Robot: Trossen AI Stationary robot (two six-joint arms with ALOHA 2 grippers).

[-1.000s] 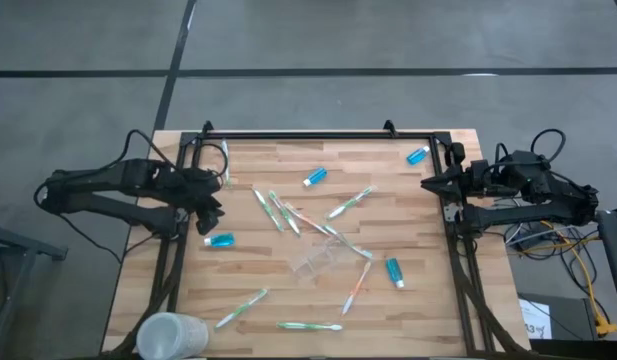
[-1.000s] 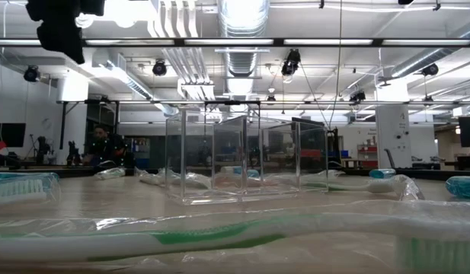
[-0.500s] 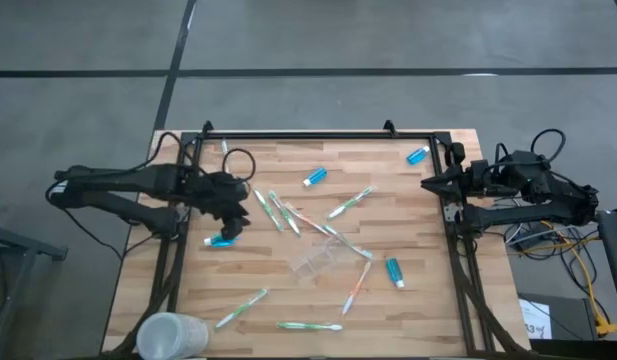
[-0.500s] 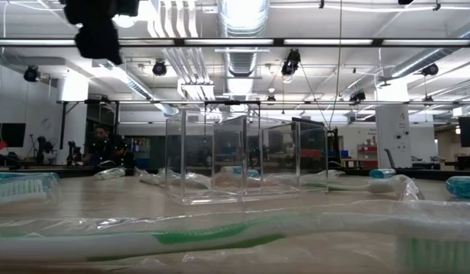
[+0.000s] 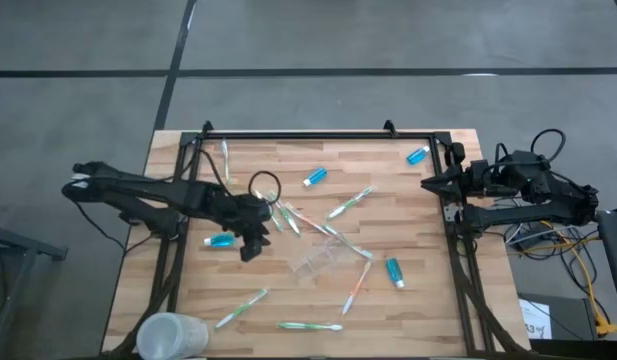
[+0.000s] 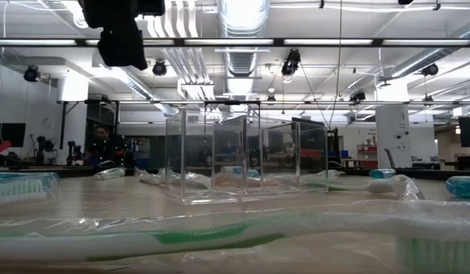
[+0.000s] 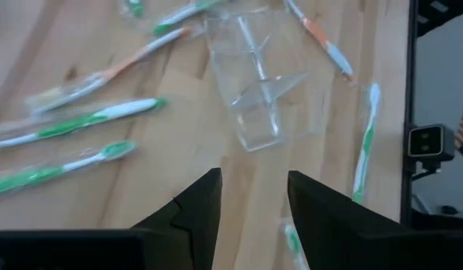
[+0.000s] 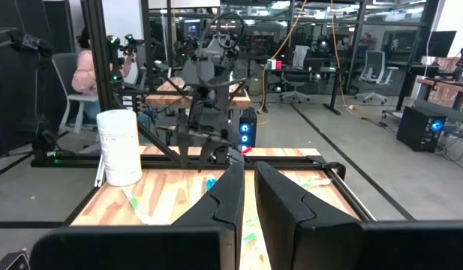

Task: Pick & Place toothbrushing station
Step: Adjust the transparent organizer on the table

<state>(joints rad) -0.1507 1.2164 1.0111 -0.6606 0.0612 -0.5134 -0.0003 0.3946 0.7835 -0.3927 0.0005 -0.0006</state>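
Left pincer [image 5: 250, 243] is seen partly open above the bench [image 5: 428, 310], just left of the clear toothbrushing station [image 5: 316, 259] at mid-bench, long axis running left-right. Right pincer [image 5: 429, 183] is parked well off at the right edge, fingers nearly pressed together, so left is nearer.

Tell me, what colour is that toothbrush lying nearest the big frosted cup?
The toothbrush is green and white, best seen in the high view, beside the frosted cup.
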